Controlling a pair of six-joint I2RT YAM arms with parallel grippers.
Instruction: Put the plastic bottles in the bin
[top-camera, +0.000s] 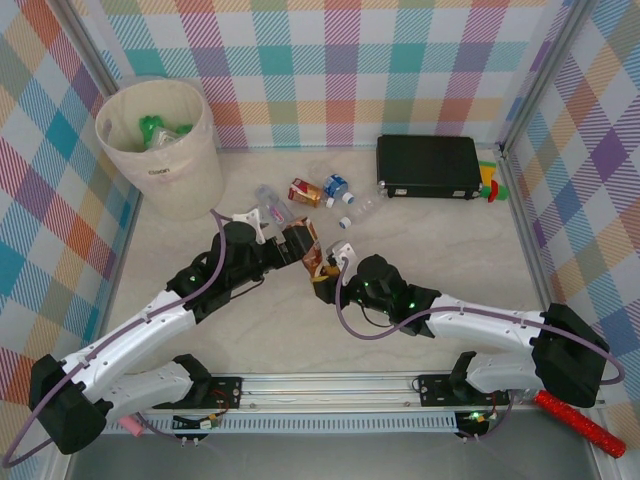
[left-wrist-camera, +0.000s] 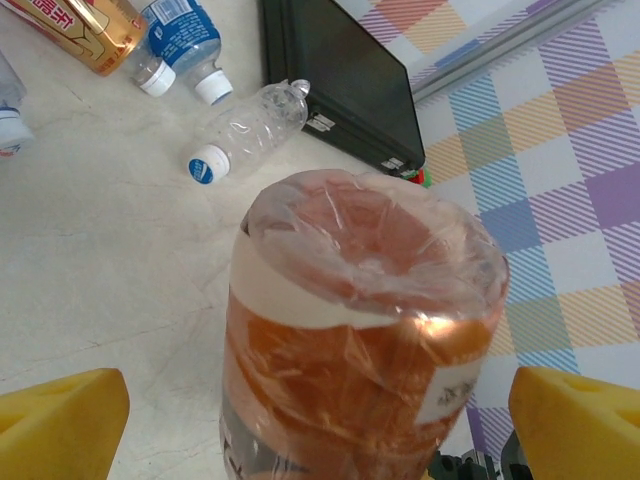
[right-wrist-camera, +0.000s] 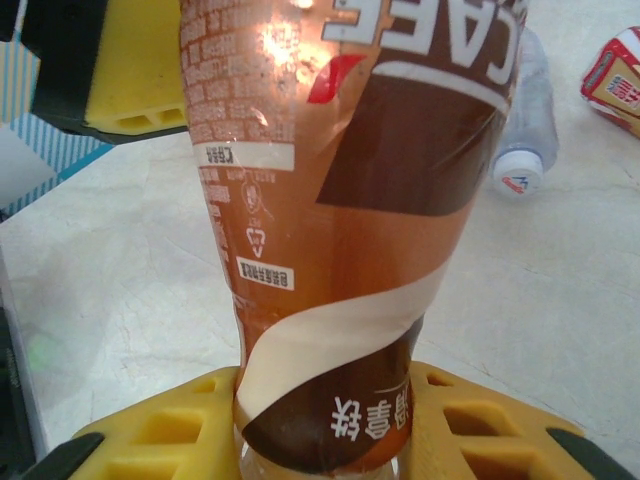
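A brown coffee-labelled plastic bottle hangs above the table between my two grippers. My right gripper is shut on its narrow neck end, with a yellow pad pressed against each side. My left gripper stands open around the bottle's base; its yellow fingers sit wide of the bottle on both sides, apart from it. The cream bin stands at the back left with green bottles inside. Several more bottles lie behind the grippers: an orange-labelled one, a blue-labelled one and clear ones.
A black rectangular case lies at the back right, with a small red and green object beside it. Checked walls close off the table at the left, back and right. A clear crushed bottle lies just before the case.
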